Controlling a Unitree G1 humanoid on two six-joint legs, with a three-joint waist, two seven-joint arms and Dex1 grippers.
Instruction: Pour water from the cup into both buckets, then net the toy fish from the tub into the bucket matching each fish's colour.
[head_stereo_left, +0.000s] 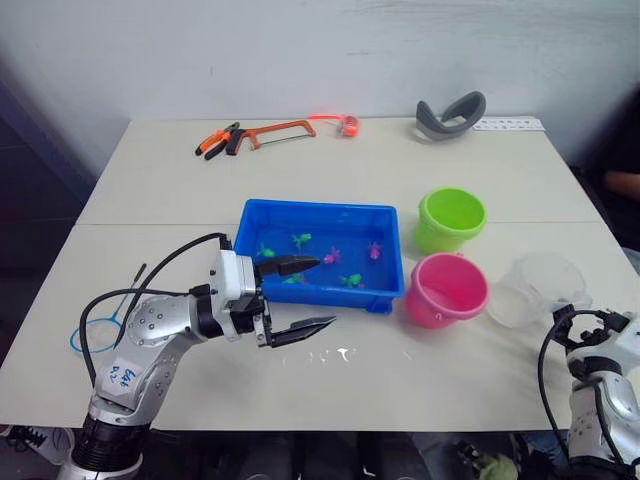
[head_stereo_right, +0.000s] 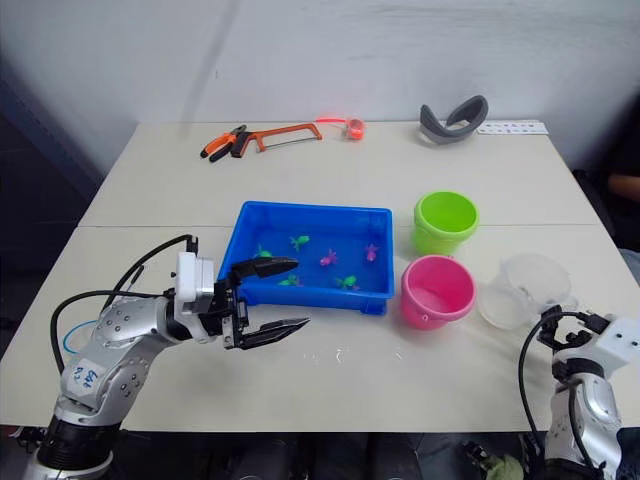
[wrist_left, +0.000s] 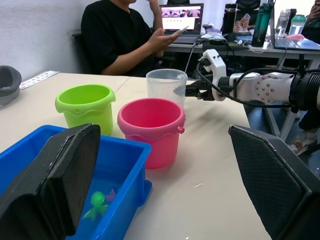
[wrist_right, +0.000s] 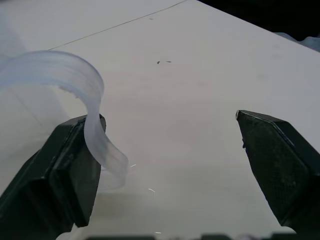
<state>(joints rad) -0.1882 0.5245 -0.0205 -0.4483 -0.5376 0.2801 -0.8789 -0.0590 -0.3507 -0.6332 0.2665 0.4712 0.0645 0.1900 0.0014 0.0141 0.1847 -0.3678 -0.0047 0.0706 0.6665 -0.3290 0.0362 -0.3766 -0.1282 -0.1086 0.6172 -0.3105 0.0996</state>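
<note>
Cup (head_stereo_left: 540, 288) upright just beside the spread right tool (wrist_right: 165, 165), handle near one finger

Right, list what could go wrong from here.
The right gripper is open at the cup, one finger against its handle: a nudge may push the light cup into the pink bucket beside it.

The left gripper hangs open at the tub rim; a swing could knock the tub and slop water.

Fish are tiny, so easily missed.
</note>
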